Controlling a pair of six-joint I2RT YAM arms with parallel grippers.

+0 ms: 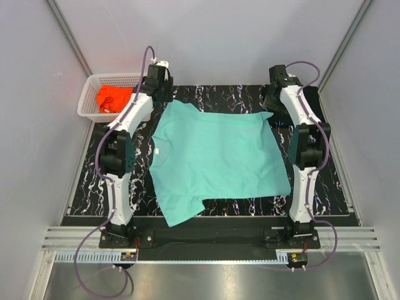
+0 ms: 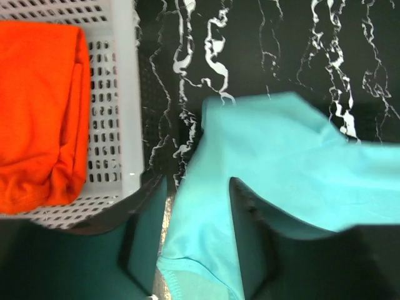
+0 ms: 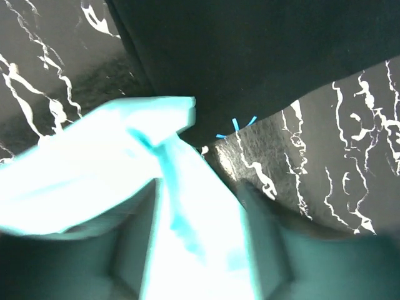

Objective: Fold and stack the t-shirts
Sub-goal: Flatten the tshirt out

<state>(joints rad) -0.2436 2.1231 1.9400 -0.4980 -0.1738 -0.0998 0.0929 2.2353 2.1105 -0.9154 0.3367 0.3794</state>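
At the far left corner, a white plastic lattice basket [image 1: 87, 95] sits on the black, white-veined tabletop [image 1: 225, 94]. It holds a crumpled bright orange cloth t-shirt [image 1: 114, 98]. Just right of the basket, the left claw [image 2: 195, 186] reaches down over the far sleeve of the mint-teal cloth t-shirt [image 1: 215, 159]. Its jaws stand partly apart, and the sleeve cloth lies loose below the fingers [image 2: 250, 237] rather than being pinched. The mint-teal t-shirt lies spread flat over the middle of the tabletop, with its collar towards the left, one sleeve at the far left and the other at the near left. Its hem runs along the right side. At the far right corner of that hem, the right claw [image 3: 197, 187] is also partly apart, with the pale teal corner lying slack below its fingers [image 3: 262, 219]. Just beyond that corner, at the far right of the tabletop, lies the black cloth t-shirt [image 3: 262, 50], and its edge meets the teal cloth.
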